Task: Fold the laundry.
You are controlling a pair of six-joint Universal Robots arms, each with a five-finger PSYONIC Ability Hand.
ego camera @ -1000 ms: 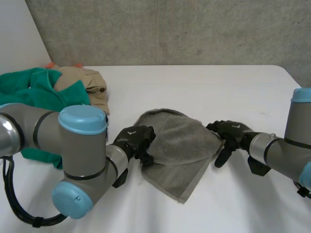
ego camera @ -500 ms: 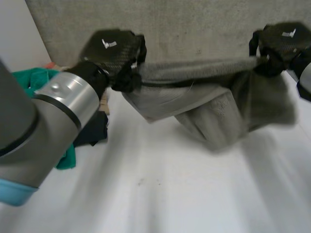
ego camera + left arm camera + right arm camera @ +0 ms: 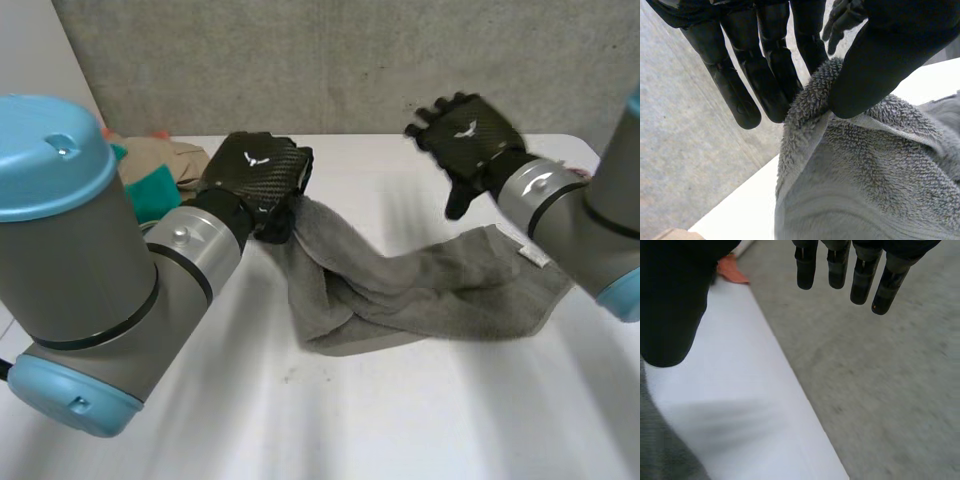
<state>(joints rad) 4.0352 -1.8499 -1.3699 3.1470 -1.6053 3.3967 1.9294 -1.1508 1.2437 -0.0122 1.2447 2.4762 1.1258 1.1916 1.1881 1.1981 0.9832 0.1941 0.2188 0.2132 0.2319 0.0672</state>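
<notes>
Grey towel [image 3: 430, 290]: left hand [image 3: 255, 175] pinches one end; right hand [image 3: 468, 135], open and empty, hovers above the other.

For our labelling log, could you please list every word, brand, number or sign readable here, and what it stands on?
No readable words or numbers.
A white emblem, no letters: back of the left hand, likewise the right hand.
Label on the grey towel: too small to read.

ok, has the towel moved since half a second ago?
Yes. The towel hung stretched high in front of the wall; now it has dropped, one end lying on the table, the left hand pinching the other.
</notes>
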